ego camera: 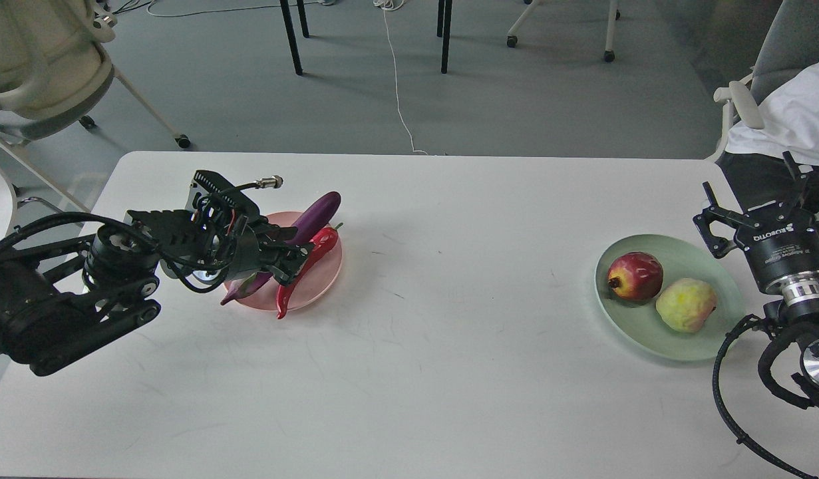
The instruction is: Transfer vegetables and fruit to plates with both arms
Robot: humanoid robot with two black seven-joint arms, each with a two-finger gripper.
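The red chili pepper (314, 258) lies on the pale pink plate (323, 279) beside the purple eggplant (318, 211), which rests across the plate's far rim. My left gripper (297, 256) is over the plate at the chili's middle, its jaws slightly apart, and the chili seems to rest on the plate. The dark-red pomegranate-like fruit (635, 275) and the lumpy yellow-green fruit (686, 304) sit on the mint green plate (675, 346) at the right. My right gripper (755, 203) is open and empty, just right of that plate's far edge.
The white table (449, 372) spans the view. A cream chair (43, 60) stands beyond its far left corner. Chair and table legs and a white cable (396, 86) are on the floor behind. A seated person (788, 113) is at the far right.
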